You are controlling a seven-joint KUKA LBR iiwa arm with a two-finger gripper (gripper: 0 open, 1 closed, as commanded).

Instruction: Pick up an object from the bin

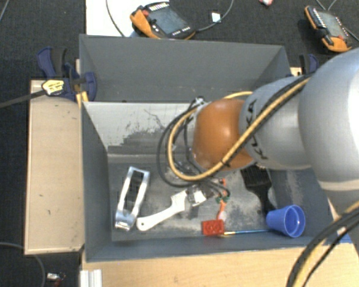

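Note:
My gripper (pixel 197 196) comes down from under the orange wrist cover at the middle of the bin floor. It sits at the right end of a white wrench-shaped tool (pixel 162 214), which lies slanted toward the front left. I cannot tell whether it touches or holds the tool. A small red block (pixel 212 227) lies just in front of the gripper to its right. A silver and white rectangular frame (pixel 131 198) lies at the left of the floor.
A blue cup (pixel 287 221) lies on its side at the front right, with a thin blue stick (pixel 246 232) beside it. A black object (pixel 258 185) sits under the arm at the right. The arm and cables cover the bin's right and middle.

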